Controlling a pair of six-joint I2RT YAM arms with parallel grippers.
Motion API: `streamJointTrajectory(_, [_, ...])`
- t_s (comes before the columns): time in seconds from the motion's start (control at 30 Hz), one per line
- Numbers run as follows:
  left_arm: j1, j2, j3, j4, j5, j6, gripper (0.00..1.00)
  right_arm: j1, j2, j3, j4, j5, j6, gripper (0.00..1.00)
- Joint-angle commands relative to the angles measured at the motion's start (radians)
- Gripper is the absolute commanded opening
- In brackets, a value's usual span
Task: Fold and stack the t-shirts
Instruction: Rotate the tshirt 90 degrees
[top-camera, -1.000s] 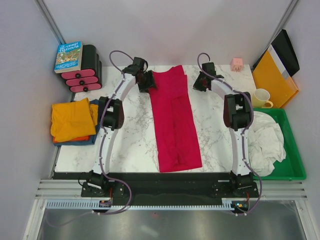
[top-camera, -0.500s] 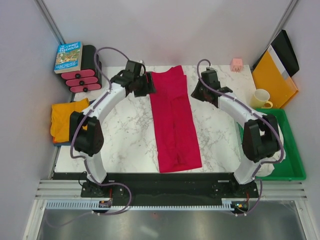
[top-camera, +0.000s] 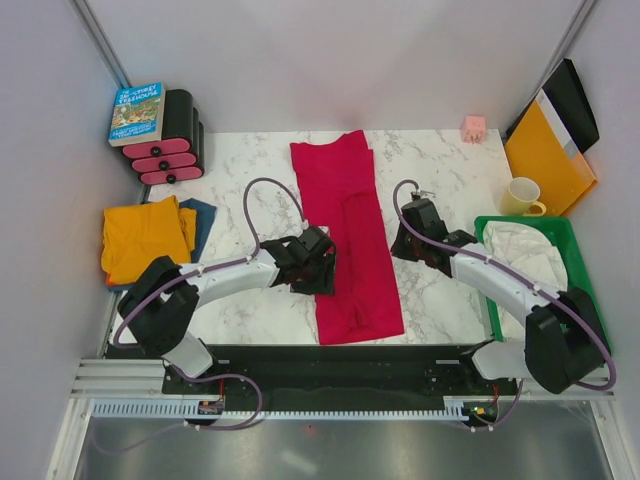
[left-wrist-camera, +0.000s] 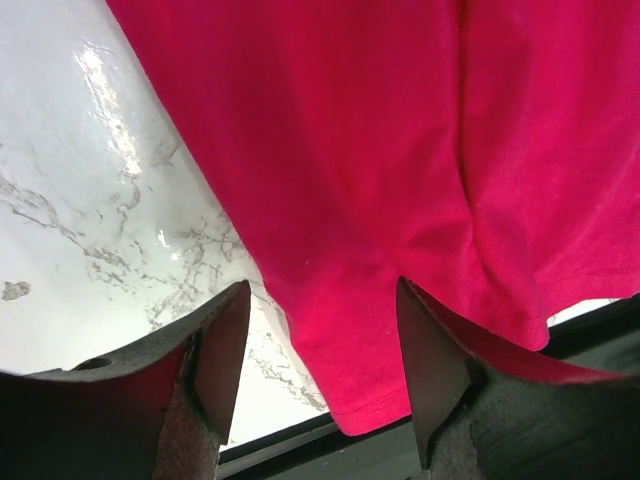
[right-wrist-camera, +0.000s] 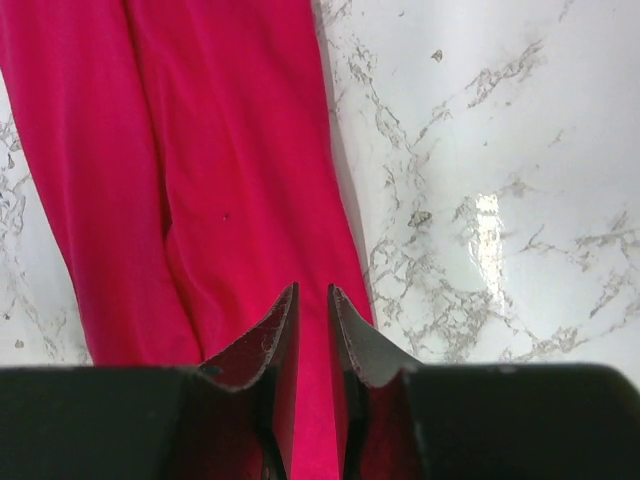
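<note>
The crimson red t-shirt (top-camera: 348, 235) lies as a long folded strip down the middle of the marble table. My left gripper (top-camera: 323, 274) is at the strip's left edge near its near end. In the left wrist view it (left-wrist-camera: 320, 285) is open, just above the shirt's near corner (left-wrist-camera: 380, 380). My right gripper (top-camera: 400, 245) is at the strip's right edge. In the right wrist view it (right-wrist-camera: 313, 292) is shut to a thin slit over the red cloth (right-wrist-camera: 230, 150) and holds nothing. The folded orange t-shirt (top-camera: 143, 238) lies on the dark blue t-shirt (top-camera: 202, 214) at the left.
A book (top-camera: 137, 112) rests on a black and pink stack (top-camera: 165, 152) at the back left. A pink block (top-camera: 474, 126), a yellow mug (top-camera: 521, 196) and an orange-yellow folder (top-camera: 545, 150) stand at the back right. A green tray (top-camera: 590, 340) holds white cloth (top-camera: 530, 270).
Both arms have drawn back from the far end of the red shirt to its near half. The shirt's far end now lies uncovered.
</note>
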Motion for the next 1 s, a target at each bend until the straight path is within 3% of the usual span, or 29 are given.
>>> streamJointTrajectory(0.0, [-0.045,-0.024,-0.041,0.073,-0.062,-0.121,0.67,0.008,-0.078,-0.060,0.011,0.022,-0.003,0.24])
streamJointTrajectory(0.37, [-0.082,0.079,-0.124,-0.053,-0.082,-0.215,0.64,0.008,-0.164,-0.157,-0.001,0.000,-0.005,0.24])
streamJointTrajectory(0.8, [-0.075,-0.035,-0.168,-0.338,-0.324,-0.316,0.69,0.008,-0.199,-0.200,0.003,0.022,-0.017,0.24])
streamJointTrajectory(0.97, [-0.071,-0.111,-0.154,-0.331,-0.323,-0.305,0.69,0.008,-0.202,-0.212,0.008,0.008,-0.017,0.24])
